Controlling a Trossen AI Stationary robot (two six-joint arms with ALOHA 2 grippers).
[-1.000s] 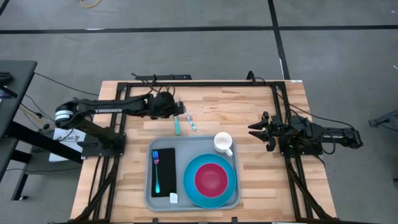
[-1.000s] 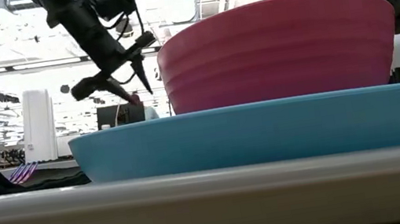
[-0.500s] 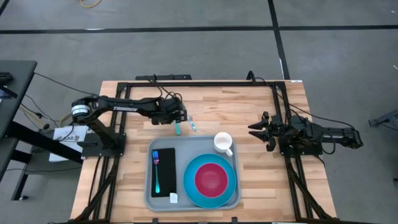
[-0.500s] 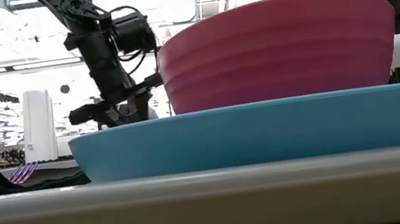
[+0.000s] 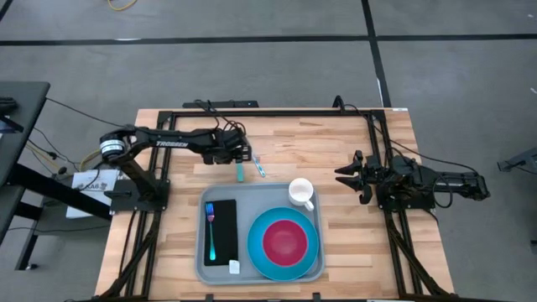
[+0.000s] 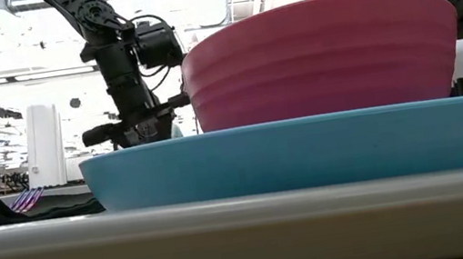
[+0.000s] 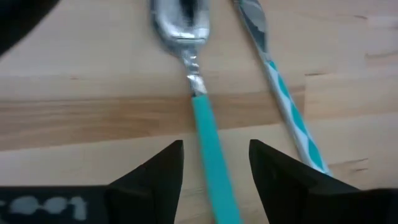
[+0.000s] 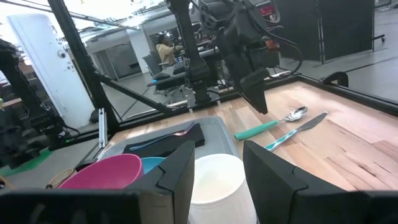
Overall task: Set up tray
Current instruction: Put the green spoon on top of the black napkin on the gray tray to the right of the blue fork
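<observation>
High view: tray (image 5: pixel 201 260) at the near middle of the wooden table (image 5: pixel 336 252). It holds a black napkin (image 5: pixel 221 243) with a fork (image 5: pixel 211 228) on it, a blue plate (image 5: pixel 256 252) carrying a pink bowl (image 5: pixel 285 241), and a white mug (image 5: pixel 301 192) at its far right corner. Left gripper (image 5: pixel 243 154), fingers spread, low over a teal-handled spoon (image 7: pixel 202 112) lying on the table beyond the tray, a knife (image 7: pixel 283 106) beside it. Right gripper (image 5: pixel 342 174), fingers spread, at the right side, well apart from the tray.

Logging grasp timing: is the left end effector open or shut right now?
Open. The left end effector has a clear gap between its fingers, which straddle the spoon's teal handle on the table without touching it.
</observation>
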